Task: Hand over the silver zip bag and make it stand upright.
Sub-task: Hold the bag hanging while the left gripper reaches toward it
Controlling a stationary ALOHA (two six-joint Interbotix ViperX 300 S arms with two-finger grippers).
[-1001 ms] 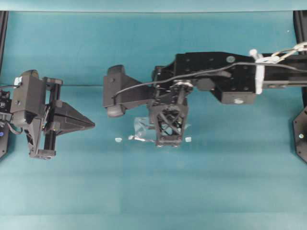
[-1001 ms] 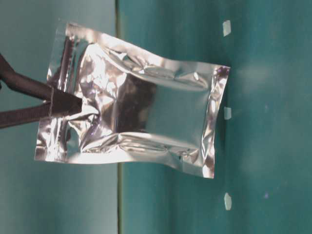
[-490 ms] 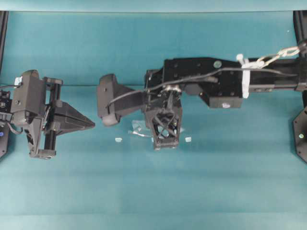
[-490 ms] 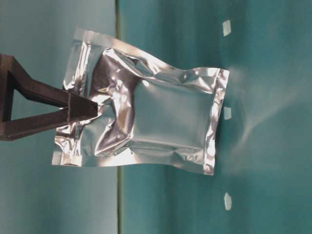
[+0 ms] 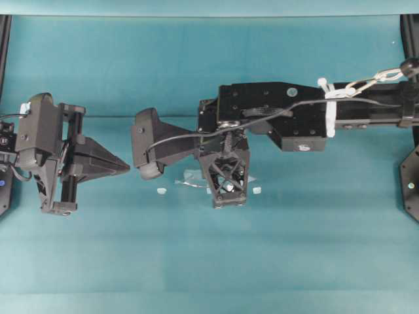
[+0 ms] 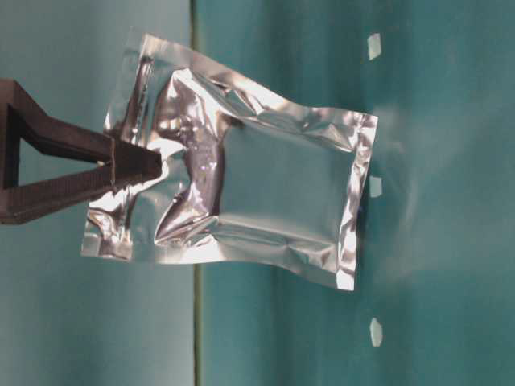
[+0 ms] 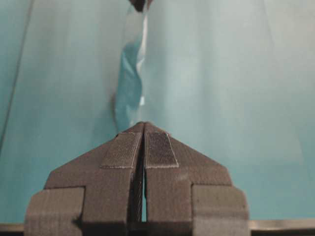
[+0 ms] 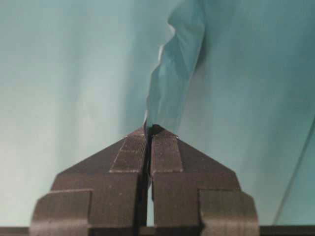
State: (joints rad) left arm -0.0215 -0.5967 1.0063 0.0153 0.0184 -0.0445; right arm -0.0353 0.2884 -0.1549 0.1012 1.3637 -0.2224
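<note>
The silver zip bag [image 6: 265, 205], shiny crinkled foil, hangs from my right gripper [image 6: 153, 165], which is shut on its top seal. The table-level view is turned sideways; the bag's far edge sits level with the white scraps on the mat. From overhead the bag [image 5: 193, 178] peeks out beside the downward-pointing right gripper [image 5: 226, 188]. In the right wrist view the bag [image 8: 174, 73] runs edge-on from the right gripper [image 8: 150, 129]. My left gripper [image 5: 124, 170] is shut and empty at the left, apart from the bag. In its own view the left gripper [image 7: 143, 125] faces the bag [image 7: 129, 83] edge-on.
Small white scraps [image 5: 162, 191] [image 5: 256, 190] lie on the teal mat [image 5: 209, 261] either side of the bag; they also show in the table-level view as scraps [image 6: 375, 186]. Black frame posts [image 5: 411, 39] stand at the mat's sides.
My right arm has shifted a little to the left and lower with the bag, which has tilted slightly. The left arm has not moved.
</note>
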